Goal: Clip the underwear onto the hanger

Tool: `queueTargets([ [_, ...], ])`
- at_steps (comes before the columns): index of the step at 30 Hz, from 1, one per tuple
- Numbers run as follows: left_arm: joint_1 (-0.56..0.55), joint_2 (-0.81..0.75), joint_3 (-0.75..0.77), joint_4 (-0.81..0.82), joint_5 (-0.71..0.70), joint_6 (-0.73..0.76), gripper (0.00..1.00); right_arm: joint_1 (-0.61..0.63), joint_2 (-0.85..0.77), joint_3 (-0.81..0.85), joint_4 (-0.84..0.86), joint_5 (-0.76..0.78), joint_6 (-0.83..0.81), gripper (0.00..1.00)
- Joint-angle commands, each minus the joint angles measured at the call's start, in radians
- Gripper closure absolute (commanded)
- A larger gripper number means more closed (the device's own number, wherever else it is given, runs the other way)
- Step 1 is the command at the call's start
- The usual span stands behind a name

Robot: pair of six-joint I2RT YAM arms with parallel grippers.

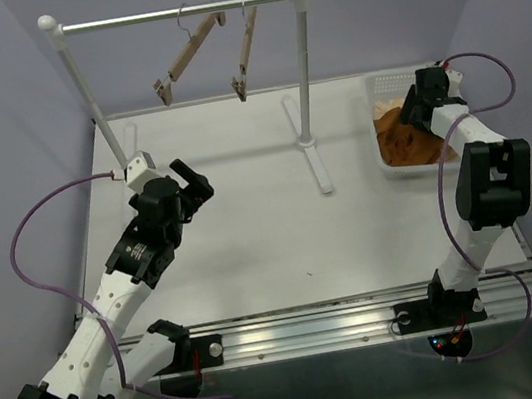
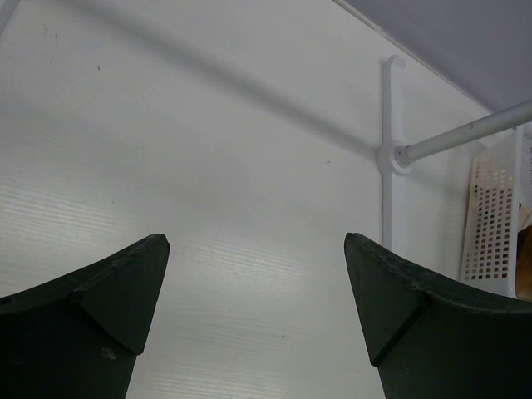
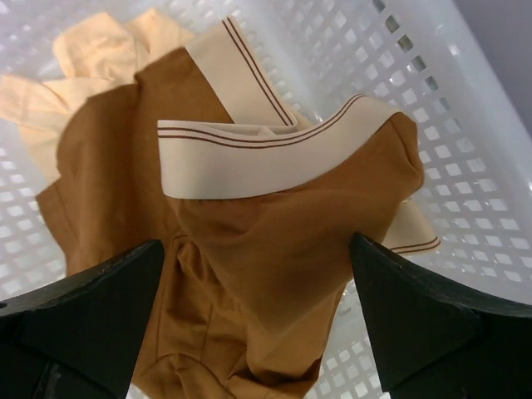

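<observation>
Near the table's [image 1: 254,252] left side, my left gripper [image 1: 194,177] hovers released. To the right, my right gripper [image 3: 258,249] gapes wide over the rust-brown underwear [image 3: 274,274], crumpled in the white basket [image 3: 465,166] beside a peach garment [image 3: 50,100]. Farthest back, one wooden clip hanger [image 1: 190,54] and its twin [image 1: 246,49] dangle tilted from the rack rail [image 1: 176,13]

Right tool [image 1: 408,120] over underwear [image 1: 403,143] in basket [image 1: 379,136]; hanger [image 1: 190,54], second hanger [image 1: 247,53] tilted on rail [image 1: 136,19].
</observation>
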Motion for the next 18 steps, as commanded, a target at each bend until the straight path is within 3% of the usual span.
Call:
queueTargets([
  [1,0.008,0.006,0.009,0.038,-0.012,0.004,0.01,-0.021,0.041,0.041,-0.004,-0.058,-0.015,0.05],
  [4,0.009,0.012,0.009,0.044,-0.012,0.004,0.01,-0.021,0.052,0.031,-0.004,-0.02,0.0,0.5],
  [5,0.009,0.014,0.009,0.046,-0.015,0.005,0.01,-0.021,0.05,0.031,-0.003,-0.005,0.002,0.75],
  [8,0.011,0.021,0.015,0.05,-0.018,0.011,0.01,-0.021,0.037,0.038,-0.001,0.044,-0.017,0.94],
  [9,0.011,0.024,0.017,0.05,-0.02,0.014,0.01,-0.021,0.031,0.04,0.004,0.059,-0.024,0.99],
  [13,0.012,0.031,0.023,0.052,-0.018,0.019,0.01,-0.021,-0.035,0.029,0.048,0.02,-0.058,0.99],
  [18,0.012,0.024,0.012,0.069,-0.017,0.024,0.01,-0.021,-0.196,-0.005,0.154,-0.178,-0.153,0.99],
])
